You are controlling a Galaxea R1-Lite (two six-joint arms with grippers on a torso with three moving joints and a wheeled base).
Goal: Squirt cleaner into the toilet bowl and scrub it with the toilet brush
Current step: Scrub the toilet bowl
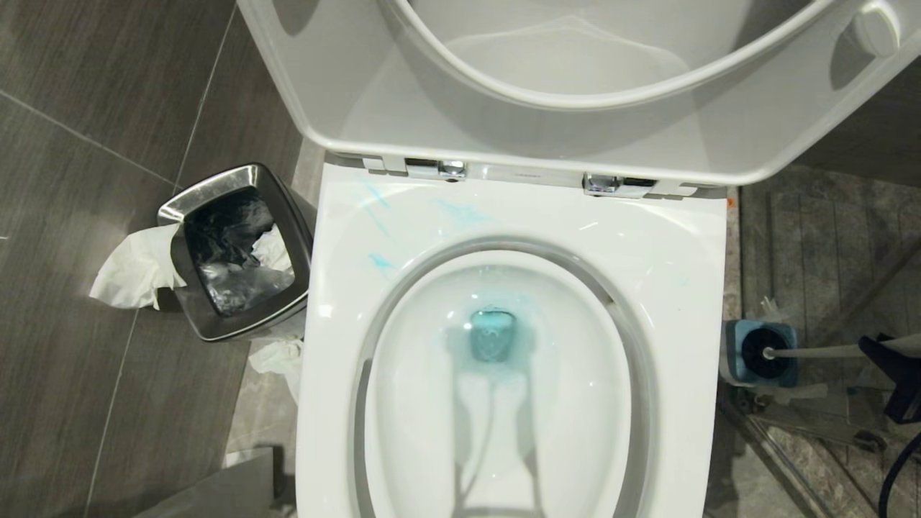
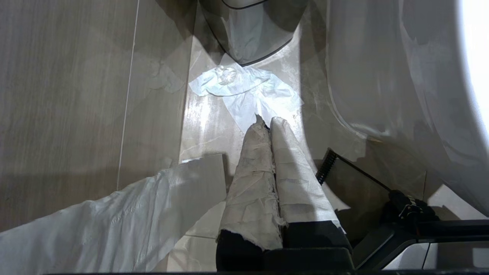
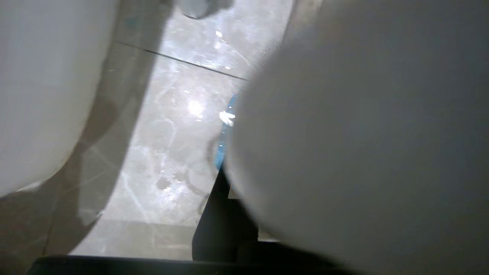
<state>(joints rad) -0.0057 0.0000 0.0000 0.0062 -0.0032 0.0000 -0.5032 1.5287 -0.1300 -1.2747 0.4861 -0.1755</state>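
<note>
The toilet bowl point(image 1: 647, 244) stands open, seat and lid raised. Pale blue cleaner point(image 1: 381, 262) is smeared over the back left of the rim, and the water in the basin is tinted blue. To the right of the bowl, the toilet brush point(image 1: 820, 352) leans over, its black head in the square blue holder point(image 1: 788, 338). My right gripper point(image 1: 888, 363) is at the frame's right edge, shut on the white handle. In the right wrist view the handle point(image 3: 363, 152) fills most of the frame beside one dark finger point(image 3: 221, 217). My left gripper point(image 2: 267, 122) hangs shut and empty above the floor.
A square steel waste bin point(image 1: 216, 193) stands left of the toilet with white tissue point(image 1: 133, 270) hanging over its side. More tissue point(image 1: 277, 356) lies on the floor between bin and bowl, also below the left gripper as tissue point(image 2: 244, 91). The raised lid point(image 1: 504, 137) overhangs the back.
</note>
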